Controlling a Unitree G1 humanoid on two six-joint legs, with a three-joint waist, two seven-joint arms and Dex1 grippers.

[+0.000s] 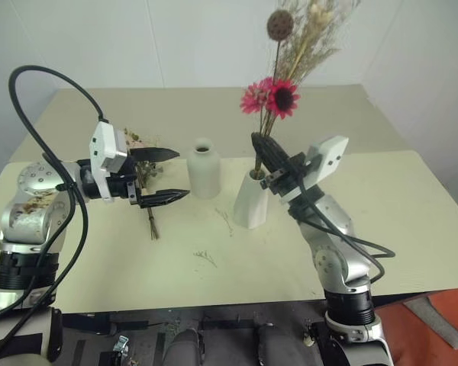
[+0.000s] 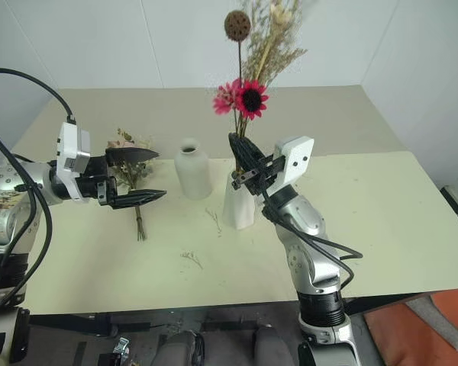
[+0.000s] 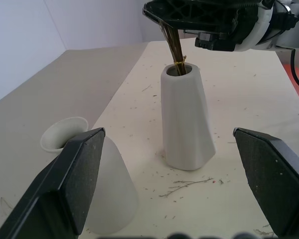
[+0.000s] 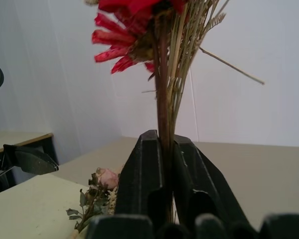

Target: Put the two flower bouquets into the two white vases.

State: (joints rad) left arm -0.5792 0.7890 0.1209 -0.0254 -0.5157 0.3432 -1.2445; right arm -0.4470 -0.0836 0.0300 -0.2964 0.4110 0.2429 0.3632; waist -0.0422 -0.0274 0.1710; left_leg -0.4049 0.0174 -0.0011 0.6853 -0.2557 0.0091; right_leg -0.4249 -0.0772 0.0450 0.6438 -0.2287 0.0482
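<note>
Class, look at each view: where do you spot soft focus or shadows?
Left wrist view: the left gripper's near fingers look soft, and the tapered vase casts a faint shadow. Right wrist view: the right gripper is dark against the pale wall.

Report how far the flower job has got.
In hand: the right gripper is closed around the pink-red bouquet, its stems already inside the tapered vase. Left: the pale bouquet lies on the table; the bottle vase stands without flowers. The left gripper is open.
</note>
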